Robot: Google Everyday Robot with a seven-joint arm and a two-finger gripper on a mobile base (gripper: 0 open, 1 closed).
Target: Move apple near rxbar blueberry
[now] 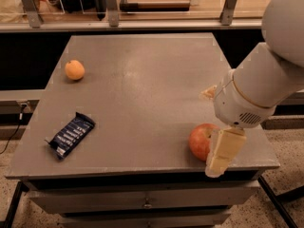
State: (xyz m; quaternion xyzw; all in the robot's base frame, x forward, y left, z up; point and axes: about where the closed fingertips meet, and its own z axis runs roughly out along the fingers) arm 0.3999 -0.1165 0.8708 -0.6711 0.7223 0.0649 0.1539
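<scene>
The gripper (223,150) is hanging low at the near right corner of the table (142,75), its pale end standing open at the right side of the apple (199,140) and partly covering it. The jaws are standing wide apart, so they are not gripping the fruit yet. The arm (266,80) is reaching in from the right, which is probably why the gripper is coming to the apple on that side: from there the fruit can be carried or nudged leftward.

The apple is sitting on the table top close to the near edge, apparently not lifted. The rxbar blueberry (71,135) is lying flat and skewed at the near left, well apart from the apple, with bare table between them. That gap is telling me the task is barely under way, and the move is calling for a firm hold, since a round fruit this close to the edge could be rolling off.

1 small orange fruit (74,70) is resting at the far left, out of the likely path.

As for containers, nothing open is standing on the table. 2 drawers are showing below the top, shut, so their contents are staying hidden, and the bar's wrapper is looking sealed at both ends
</scene>
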